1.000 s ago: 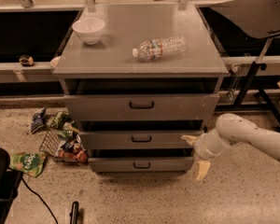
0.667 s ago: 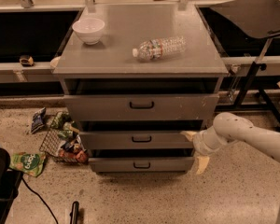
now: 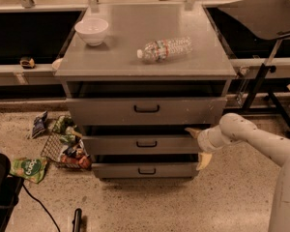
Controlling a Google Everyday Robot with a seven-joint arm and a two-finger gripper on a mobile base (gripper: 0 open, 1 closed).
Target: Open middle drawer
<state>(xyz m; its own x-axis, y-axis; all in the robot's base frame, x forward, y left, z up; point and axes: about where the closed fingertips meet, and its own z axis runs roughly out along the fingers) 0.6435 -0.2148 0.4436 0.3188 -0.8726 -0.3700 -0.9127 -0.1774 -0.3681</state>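
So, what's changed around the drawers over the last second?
The tool on the white arm dipped slightly and edged left, toward the right end of the shallow grey metal middle drawer. Its fingers are spread, holding nothing. The drawer, the white bowl and the clear plastic bottle on top stayed put.
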